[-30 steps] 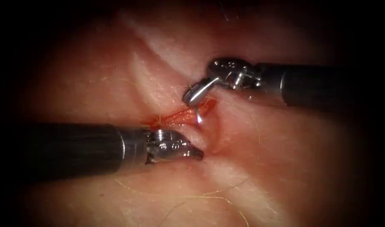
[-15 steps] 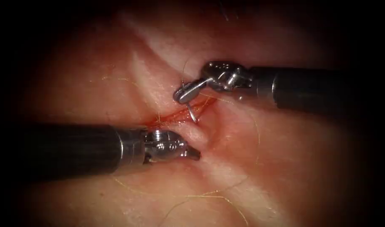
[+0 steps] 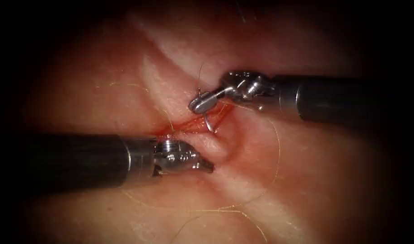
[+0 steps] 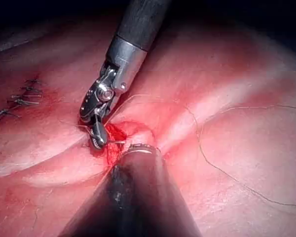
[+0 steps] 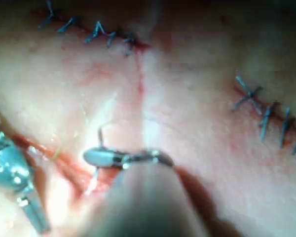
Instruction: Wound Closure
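Clenched on the curved needle (image 3: 207, 118) near its blunt end, the right tool (image 3: 198, 104) holds it over the cut (image 3: 193, 128), the needle's lower part dipping into the open wound while a short stub rises above the jaws; whether the tip has entered the tissue (image 3: 306, 180) is hard to make out. Left tool (image 3: 207, 166), its jaws pressed together and apparently holding nothing, rests just below the cut against a raised fold of tissue. Fine thread (image 3: 275, 149) loops across the tissue right of the cut.

Right pincer (image 3: 198, 105) clamped (left pincer (image 3: 206, 165) closed too).
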Tool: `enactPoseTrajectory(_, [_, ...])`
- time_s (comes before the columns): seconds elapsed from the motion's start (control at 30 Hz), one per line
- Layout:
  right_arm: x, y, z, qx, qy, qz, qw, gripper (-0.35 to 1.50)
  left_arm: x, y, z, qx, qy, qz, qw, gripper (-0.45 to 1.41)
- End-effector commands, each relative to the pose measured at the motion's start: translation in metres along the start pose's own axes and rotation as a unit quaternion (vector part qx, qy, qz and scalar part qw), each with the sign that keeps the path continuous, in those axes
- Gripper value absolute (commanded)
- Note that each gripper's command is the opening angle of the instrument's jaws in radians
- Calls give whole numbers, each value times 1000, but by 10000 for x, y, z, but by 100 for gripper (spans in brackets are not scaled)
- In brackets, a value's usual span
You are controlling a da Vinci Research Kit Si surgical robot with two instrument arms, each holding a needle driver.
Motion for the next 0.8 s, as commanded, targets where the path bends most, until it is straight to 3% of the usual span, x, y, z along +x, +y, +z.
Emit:
enactPoseTrajectory(0.03, [0,8,5,0,-6,-1,1000,-35,1,-3,6,0,0,-2,1000,-45])
enactPoseTrajectory(0.37, [-30,-15,10,4,-3,37,999,-35,-3,-6,6,3,-3,-3,1000,-45])
enactPoseTrajectory(0.6, [-50,-12,17,5,-8,51,999,-35,-3,-5,6,3,-4,-3,1000,-45])
enactPoseTrajectory(0.7, [-41,-13,23,8,6,41,999,-35,-3,-5,6,3,-4,-3,1000,-45])
enactPoseTrajectory(0.73, [-29,-11,21,9,29,28,999,14,-3,-4,6,3,-4,-3,1000,-45])
enactPoseTrajectory(0.77, [-21,-10,19,1,43,29,999,81,-2,-4,6,3,-4,-3,1000,-45])
enactPoseTrajectory(0.8, [-10,-8,15,-9,64,14,998,128,-1,-3,6,3,-4,-4,1000,-45])
